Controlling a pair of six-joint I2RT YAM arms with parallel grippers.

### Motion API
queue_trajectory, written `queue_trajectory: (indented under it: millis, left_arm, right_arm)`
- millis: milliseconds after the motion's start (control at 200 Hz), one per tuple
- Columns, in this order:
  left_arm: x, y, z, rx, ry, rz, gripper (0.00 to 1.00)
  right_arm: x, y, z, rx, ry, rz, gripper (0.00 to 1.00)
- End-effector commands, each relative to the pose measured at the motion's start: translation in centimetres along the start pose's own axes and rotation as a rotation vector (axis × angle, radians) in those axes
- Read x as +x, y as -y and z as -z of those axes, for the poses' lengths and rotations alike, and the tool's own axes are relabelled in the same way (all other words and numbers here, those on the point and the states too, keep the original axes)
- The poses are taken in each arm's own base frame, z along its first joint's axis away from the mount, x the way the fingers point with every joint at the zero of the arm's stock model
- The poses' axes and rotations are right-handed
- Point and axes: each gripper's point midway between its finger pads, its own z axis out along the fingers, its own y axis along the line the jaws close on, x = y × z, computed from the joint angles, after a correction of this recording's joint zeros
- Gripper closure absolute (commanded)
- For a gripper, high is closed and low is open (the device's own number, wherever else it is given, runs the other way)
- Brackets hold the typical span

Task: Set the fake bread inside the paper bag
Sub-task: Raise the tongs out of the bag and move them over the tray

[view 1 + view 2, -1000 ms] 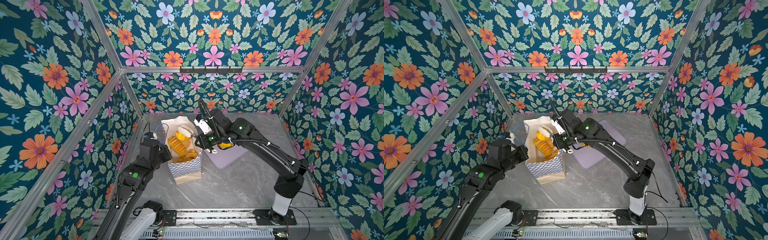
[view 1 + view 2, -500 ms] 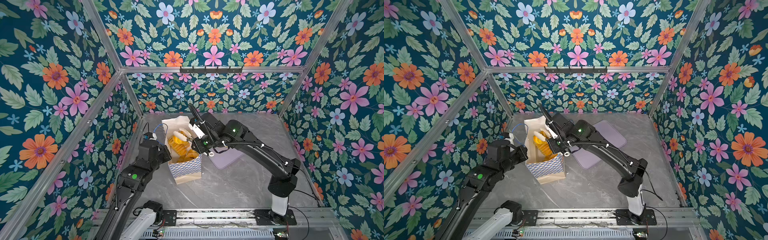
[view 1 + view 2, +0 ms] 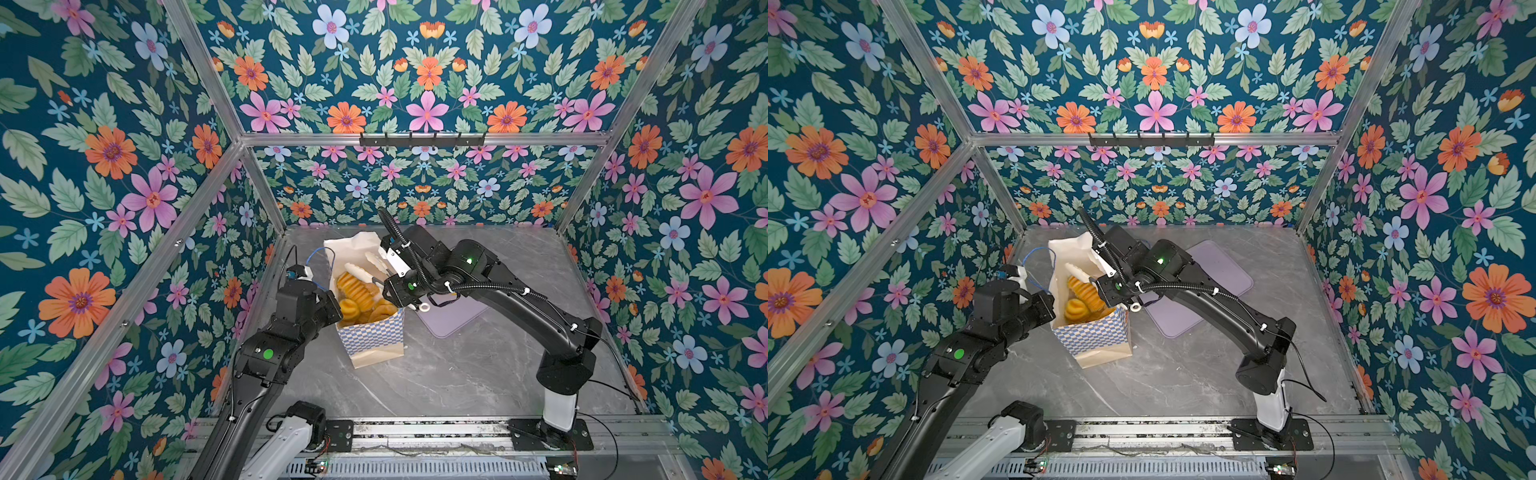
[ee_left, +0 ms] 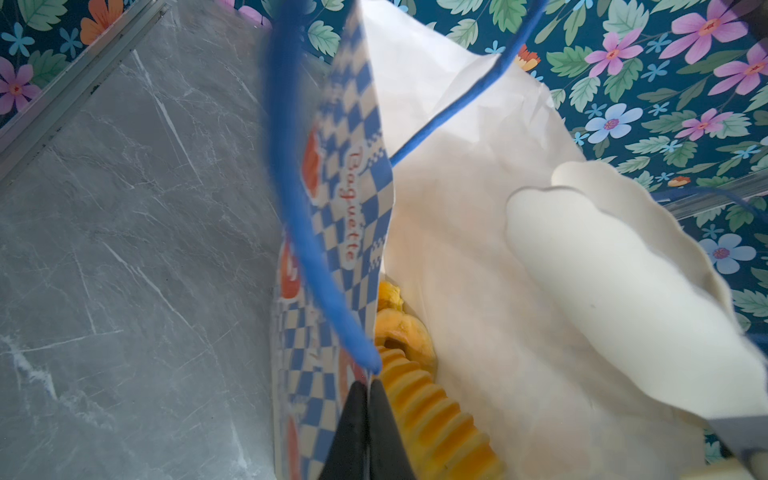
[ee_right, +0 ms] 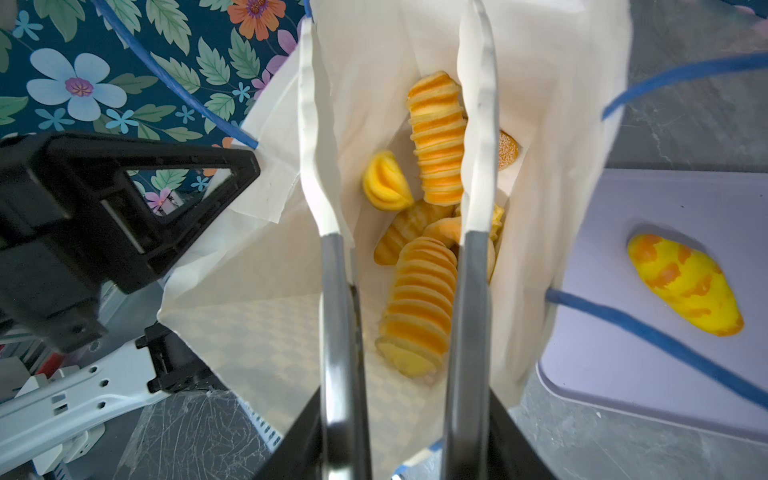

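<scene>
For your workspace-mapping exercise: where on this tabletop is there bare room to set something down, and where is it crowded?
Free: the marble table between the paper bag and the front rail, and its far right corner beyond the lavender tray. Crowded: the bag mouth, full of fake bread, with the right hand above it and the left hand pinching its rim.

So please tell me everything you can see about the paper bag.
The paper bag stands upright on the grey table, open at the top. It is cream paper with a blue-and-white checkered band, a plain base, the word "Baguette" printed on one side, and thin blue cord handles. Several yellow-orange bread pieces lie inside. The left gripper is shut on its rim. The tongs of the right gripper reach into its mouth, apart. A lavender tray lies beside it.
</scene>
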Motion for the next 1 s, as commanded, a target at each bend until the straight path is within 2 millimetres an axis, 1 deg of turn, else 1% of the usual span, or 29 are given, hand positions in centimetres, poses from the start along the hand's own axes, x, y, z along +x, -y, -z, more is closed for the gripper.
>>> queue_trajectory:
  millis: [0, 125, 235, 390, 585, 710, 780, 810, 825, 830, 840, 860, 1000]
  left_arm:
    - [-0.2, 0.0, 0.1, -0.003, 0.011, -0.009, 0.93]
    - [-0.2, -0.1, 0.1, -0.004, 0.011, -0.009, 0.93]
    - [-0.1, -0.1, 0.0, -0.007, 0.009, -0.007, 0.93]
    - [-0.1, -0.1, -0.1, -0.007, 0.006, -0.008, 0.93]
    - [-0.1, 0.0, -0.1, -0.004, 0.006, -0.008, 0.93]
    - [-0.2, 0.0, -0.1, -0.002, 0.007, -0.009, 0.93]
    - [-0.3, 0.1, -0.1, -0.001, 0.008, -0.008, 0.93]
    - [-0.3, 0.1, -0.1, -0.001, 0.007, -0.008, 0.93]
    - [-0.3, 0.1, -0.1, 0.000, 0.008, -0.007, 0.93]
    - [-0.3, 0.1, -0.1, 0.000, 0.008, -0.008, 0.93]
    - [-0.3, 0.1, -0.1, 0.000, 0.008, -0.009, 0.93]
    - [-0.3, 0.1, -0.1, 0.001, 0.009, -0.008, 0.93]
    - [-0.4, 0.2, -0.1, 0.001, 0.010, -0.009, 0.93]
  right_arm:
    - [-0.8, -0.1, 1.1, 0.000, 0.042, 0.010, 0.52]
    - [-1.1, -0.1, 1.7, 0.000, 0.058, 0.013, 0.52]
    - [-1.5, -0.1, 2.6, 0.002, 0.082, 0.020, 0.52]
    - [-2.4, 0.2, 4.5, 0.023, 0.135, 0.037, 0.52]
    - [-3.3, 1.9, 7.7, 0.118, 0.219, 0.063, 0.52]
    - [-3.7, 3.7, 10.0, 0.171, 0.269, 0.052, 0.52]
    - [-3.8, 5.1, 11.3, 0.192, 0.299, 0.027, 0.52]
    - [-3.7, 5.8, 11.7, 0.200, 0.307, 0.014, 0.52]
    - [-3.7, 6.2, 11.5, 0.205, 0.303, 0.005, 0.52]
    - [-3.7, 6.2, 12.2, 0.202, 0.317, 0.002, 0.52]
    - [-3.6, 6.4, 12.9, 0.198, 0.333, -0.004, 0.52]
    - [-3.6, 6.9, 13.3, 0.198, 0.343, -0.020, 0.52]
    - [-2.2, 10.7, 14.6, 0.213, 0.368, -0.123, 0.52]
